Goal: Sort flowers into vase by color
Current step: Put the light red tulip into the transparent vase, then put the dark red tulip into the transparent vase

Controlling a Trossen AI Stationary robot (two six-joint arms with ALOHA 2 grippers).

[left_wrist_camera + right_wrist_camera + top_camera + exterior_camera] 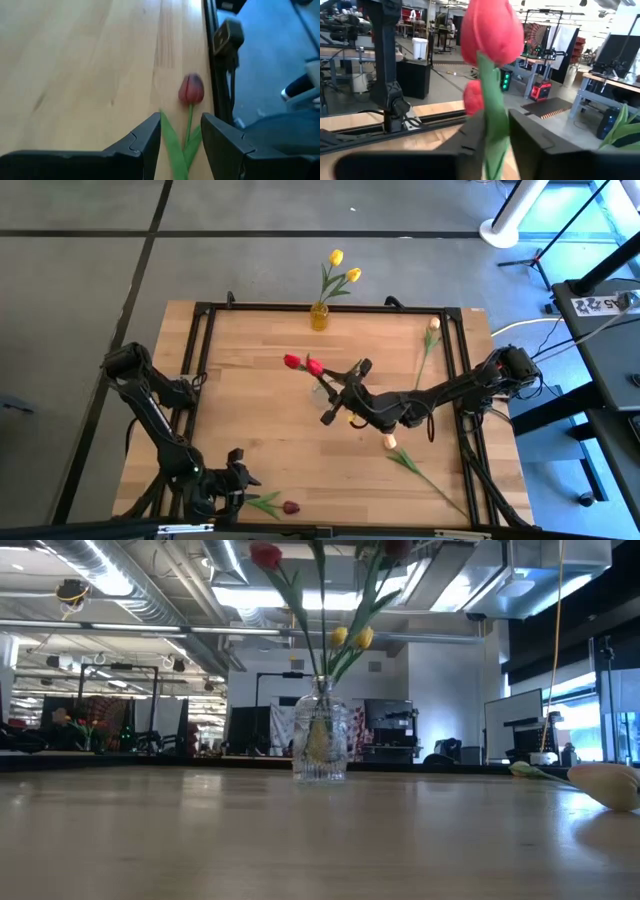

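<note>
Yellow tulips (342,268) already stand in the vase (319,317), while the right gripper (337,392), fingers closed on a red tulip (302,364), is near it, and the left gripper's (236,477) open fingers straddle a maroon tulip (289,507) far from it; cream tulips (432,325) remain on the table (250,400).

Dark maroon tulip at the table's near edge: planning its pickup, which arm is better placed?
Left. The left gripper is open astride the maroon tulip stem; the right gripper holds a red tulip.
</note>
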